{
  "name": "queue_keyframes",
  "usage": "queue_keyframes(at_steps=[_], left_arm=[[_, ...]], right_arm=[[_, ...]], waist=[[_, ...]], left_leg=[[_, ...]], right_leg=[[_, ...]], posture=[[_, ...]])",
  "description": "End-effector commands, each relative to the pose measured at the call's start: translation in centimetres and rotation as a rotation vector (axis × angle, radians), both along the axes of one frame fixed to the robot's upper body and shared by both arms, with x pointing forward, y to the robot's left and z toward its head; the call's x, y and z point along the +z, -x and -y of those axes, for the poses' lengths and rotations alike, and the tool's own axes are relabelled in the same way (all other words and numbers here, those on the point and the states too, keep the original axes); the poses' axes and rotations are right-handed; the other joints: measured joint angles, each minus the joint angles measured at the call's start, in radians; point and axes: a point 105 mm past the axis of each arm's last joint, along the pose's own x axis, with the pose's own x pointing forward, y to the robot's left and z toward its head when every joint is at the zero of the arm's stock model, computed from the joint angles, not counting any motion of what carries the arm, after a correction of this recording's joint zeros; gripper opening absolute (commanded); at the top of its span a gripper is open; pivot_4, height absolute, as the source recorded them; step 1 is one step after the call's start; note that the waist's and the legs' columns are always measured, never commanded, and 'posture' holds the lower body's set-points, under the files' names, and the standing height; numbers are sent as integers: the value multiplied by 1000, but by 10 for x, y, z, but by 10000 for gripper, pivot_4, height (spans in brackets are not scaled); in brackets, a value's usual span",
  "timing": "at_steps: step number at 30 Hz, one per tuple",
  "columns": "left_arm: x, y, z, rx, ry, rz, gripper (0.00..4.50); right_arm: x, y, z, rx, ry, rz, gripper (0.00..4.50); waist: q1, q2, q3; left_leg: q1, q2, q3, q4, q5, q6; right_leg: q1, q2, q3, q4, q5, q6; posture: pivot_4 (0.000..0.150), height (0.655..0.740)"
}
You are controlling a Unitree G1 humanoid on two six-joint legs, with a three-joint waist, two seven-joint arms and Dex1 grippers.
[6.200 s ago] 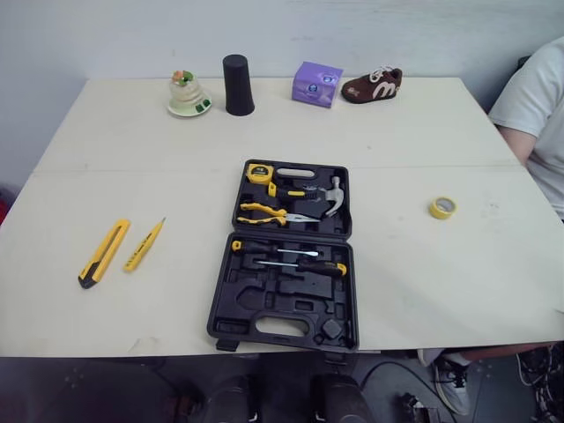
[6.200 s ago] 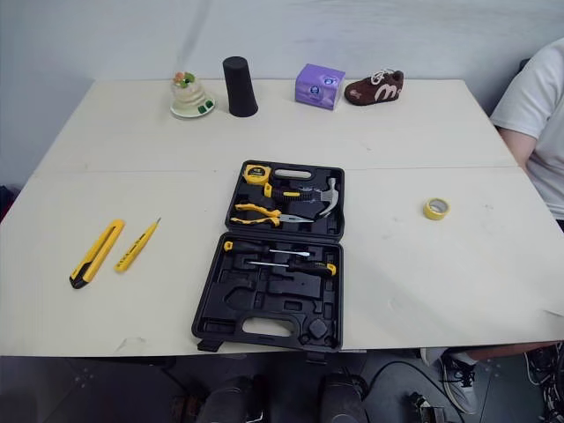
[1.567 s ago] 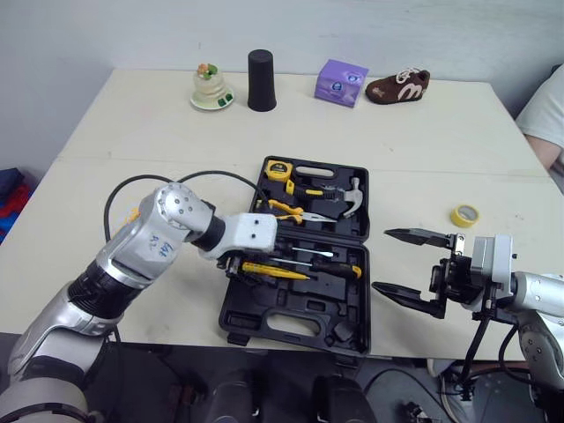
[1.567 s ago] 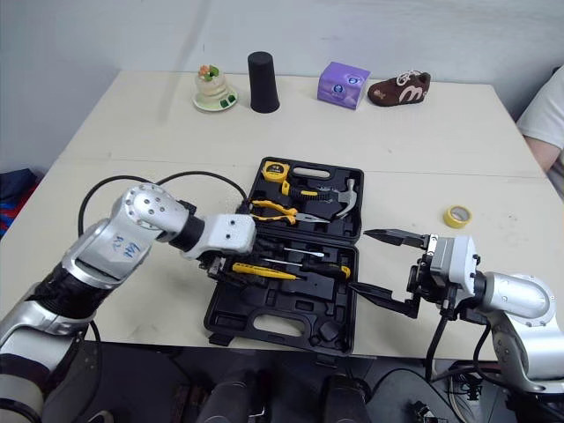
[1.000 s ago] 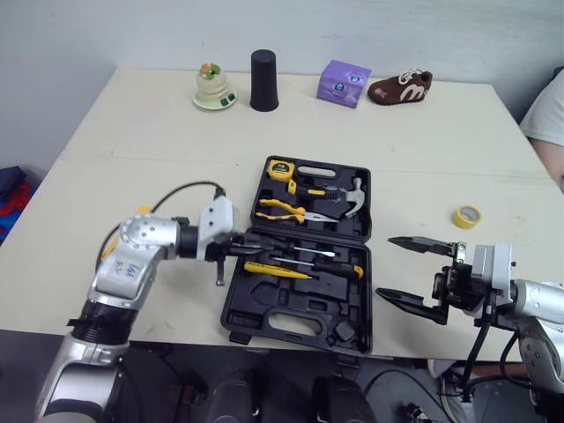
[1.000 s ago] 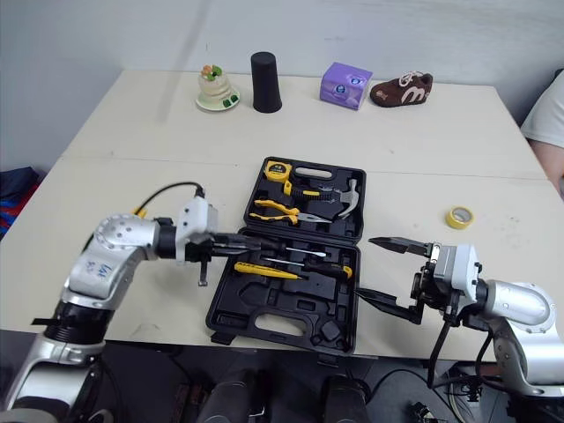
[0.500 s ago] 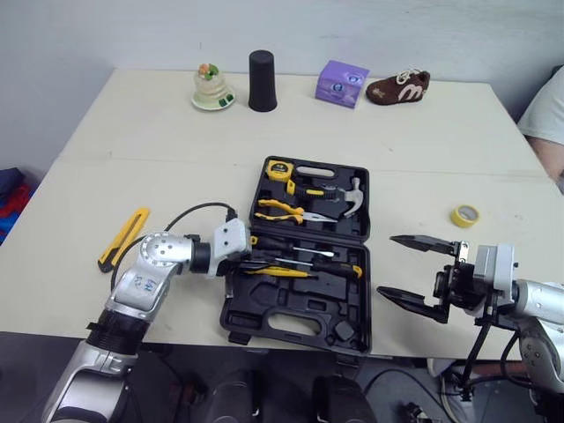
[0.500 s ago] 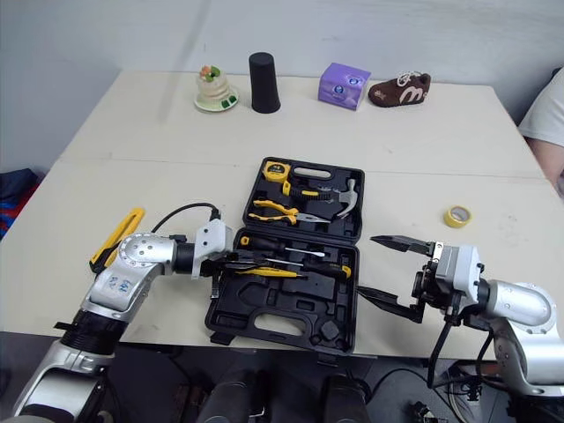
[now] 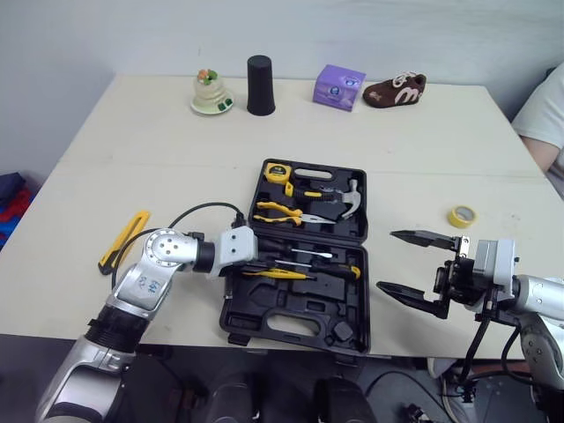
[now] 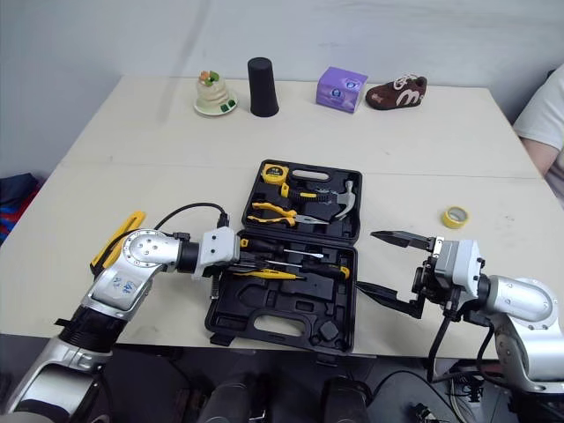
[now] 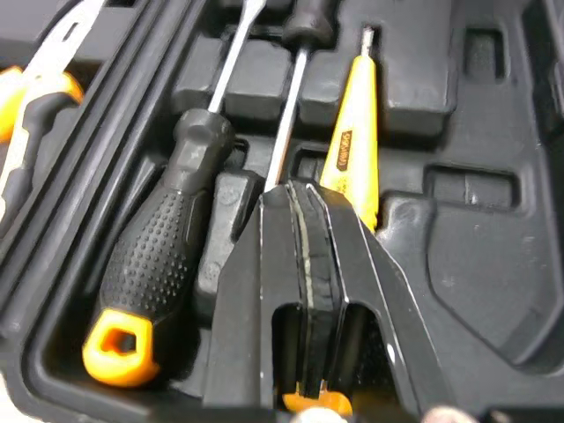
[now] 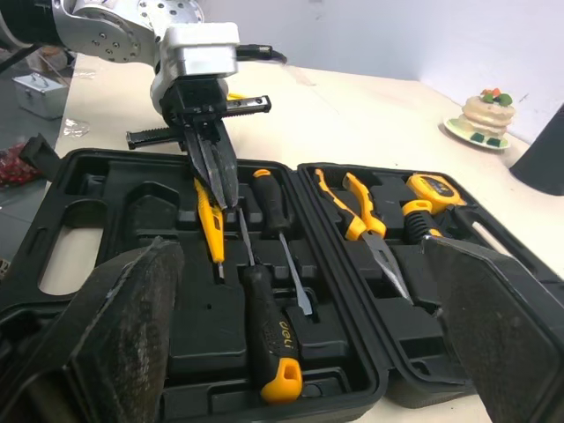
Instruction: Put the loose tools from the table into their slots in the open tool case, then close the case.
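The yellow tester pen now lies in the near half of the open tool case, just beside the two black-handled screwdrivers; a few seconds ago it lay out on the table to the left next to the yellow utility knife. The left gripper is still reaching in across the case's left edge. Its fingers are pressed together with nothing between them, tips just beside the pen, probably to seat it in its slot. So one tool is home. The knife, well left of the case, and the yellow tape roll to its right lie loose on the table. The right gripper hangs wide open near the case's right edge, so the lid cannot close yet.
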Motion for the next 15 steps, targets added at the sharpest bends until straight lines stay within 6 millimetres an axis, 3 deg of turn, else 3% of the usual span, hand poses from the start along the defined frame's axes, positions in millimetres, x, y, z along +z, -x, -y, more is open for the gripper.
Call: queue_keyframes(at_steps=[1,4,6,11,15], left_arm=[[-66,13,-16,19,-224,-153,534],[-68,14,-14,1,-231,-144,534],[-60,12,-4,17,-145,-142,534],[-11,-13,0,75,69,-26,534],[13,-19,0,72,161,10,534]], right_arm=[[9,0,3,-5,5,39,45000],[8,-1,3,-5,5,41,45000],[8,-2,4,-5,5,44,45000],[5,-3,5,-5,9,45,45000],[4,-3,5,-4,11,46,45000]], waist=[[0,4,-7],[1,6,-15],[1,8,-18],[7,9,-18],[5,7,-16]], left_leg=[[1,0,1,0,0,0],[3,0,1,0,-1,1],[4,0,1,-1,-2,1],[2,-2,-1,-1,-2,3],[1,-3,-1,0,-1,4]], right_leg=[[1,0,0,0,0,0],[2,-1,1,0,0,0],[3,-3,3,0,0,0],[2,-11,3,0,0,0],[2,-11,2,0,0,0]], posture=[[1500,7400],[1500,7400],[1500,7400],[1500,7400],[1500,7400]])
